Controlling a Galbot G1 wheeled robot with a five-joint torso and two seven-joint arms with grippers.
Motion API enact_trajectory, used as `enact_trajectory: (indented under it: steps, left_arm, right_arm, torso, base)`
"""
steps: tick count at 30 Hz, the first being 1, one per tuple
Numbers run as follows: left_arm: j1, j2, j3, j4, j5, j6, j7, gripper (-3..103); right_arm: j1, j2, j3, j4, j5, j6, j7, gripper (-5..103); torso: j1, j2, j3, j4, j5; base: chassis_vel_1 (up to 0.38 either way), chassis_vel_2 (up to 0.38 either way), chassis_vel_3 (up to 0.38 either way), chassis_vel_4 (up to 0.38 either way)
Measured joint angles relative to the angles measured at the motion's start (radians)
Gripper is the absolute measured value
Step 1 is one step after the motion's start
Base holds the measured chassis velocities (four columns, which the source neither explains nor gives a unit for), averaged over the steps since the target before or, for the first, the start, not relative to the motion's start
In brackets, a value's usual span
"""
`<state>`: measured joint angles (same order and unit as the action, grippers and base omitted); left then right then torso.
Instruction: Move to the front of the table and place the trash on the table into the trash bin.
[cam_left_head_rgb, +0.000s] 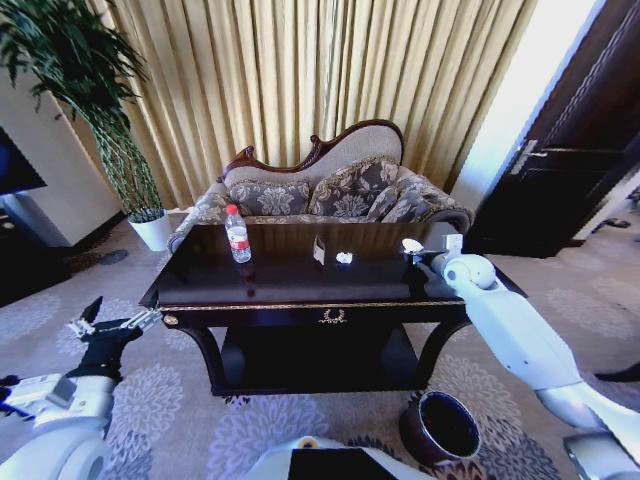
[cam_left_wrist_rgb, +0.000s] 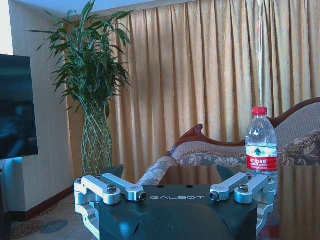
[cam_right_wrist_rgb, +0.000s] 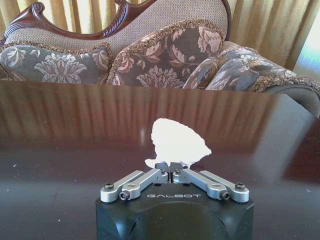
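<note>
Now keep right gripper (cam_right_wrist_rgb: 170, 169) pinched tight on crumpled white paper scrap (cam_right_wrist_rgb: 176, 144) at right end of glossy black-brown wooden desk (cam_left_head_rgb: 290, 285); lift straight, then carry down to round dark brown bin (cam_left_head_rgb: 440, 428) on floor under desk's right front corner. Left gripper (cam_left_head_rgb: 112, 324), spread wide, parked off desk's left edge.

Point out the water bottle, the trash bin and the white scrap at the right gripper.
water bottle (cam_left_head_rgb: 238, 238): head view, on its red label.
trash bin (cam_left_head_rgb: 415, 432): head view, on its outer brown wall.
white scrap (cam_right_wrist_rgb: 176, 141): right wrist view, on its middle.
</note>
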<state>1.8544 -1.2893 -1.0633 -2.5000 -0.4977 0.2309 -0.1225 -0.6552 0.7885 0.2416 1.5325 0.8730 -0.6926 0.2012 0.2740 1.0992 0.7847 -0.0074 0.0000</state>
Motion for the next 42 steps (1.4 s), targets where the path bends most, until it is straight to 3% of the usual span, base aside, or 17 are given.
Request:
enact_trajectory:
  steps: [14,20,30,34,38,42]
  left_arm:
    - [-0.004,0.001,0.003,0.0,0.0,0.0,0.0,100]
    - [-0.008,-0.002,0.002,0.0,0.0,0.0,0.0,100]
    - [-0.017,-0.004,0.017,0.0,0.0,-0.001,0.0,100]
    - [-0.022,-0.006,0.016,0.0,0.0,-0.003,0.001,100]
    - [-0.026,-0.007,0.014,0.0,-0.002,-0.005,0.0,100]
    - [-0.027,-0.006,0.012,0.0,-0.003,-0.022,0.0,100]
  right_arm:
    - [-0.018,-0.007,0.032,0.055,0.008,0.023,-0.004,0]
    - [-0.11,-0.027,0.103,0.167,0.019,0.058,-0.03,0]
    - [-0.262,-0.039,0.2,0.359,0.023,0.186,-0.059,0]
    - [-0.372,-0.011,0.256,0.462,0.017,0.249,-0.059,0]
    - [-0.523,0.041,0.312,0.549,-0.057,0.353,-0.062,0]
    - [-0.601,0.07,0.357,0.593,-0.097,0.394,-0.065,0]
  torso:
    - [0.0,0.0,0.0,0.0001,-0.0002]
    - [0.0,0.0,0.0,0.0,-0.0002]
    - [0.0,0.0,0.0,0.0,-0.0003]
    - [0.0,0.0,0.0,0.0,-0.0003]
    - [0.0,0.0,0.0,-0.0001,-0.0002]
    - [0.0,0.0,0.0,0.0,-0.0002]
  base:
    - [0.0,0.0,0.0,0.0]
    - [0.0,0.0,0.0,0.0]
    - [0.0,0.0,0.0,0.0]
    - [0.0,0.0,0.0,0.0]
    - [0.0,0.0,0.0,0.0]
    - [0.0,0.0,0.0,0.0]
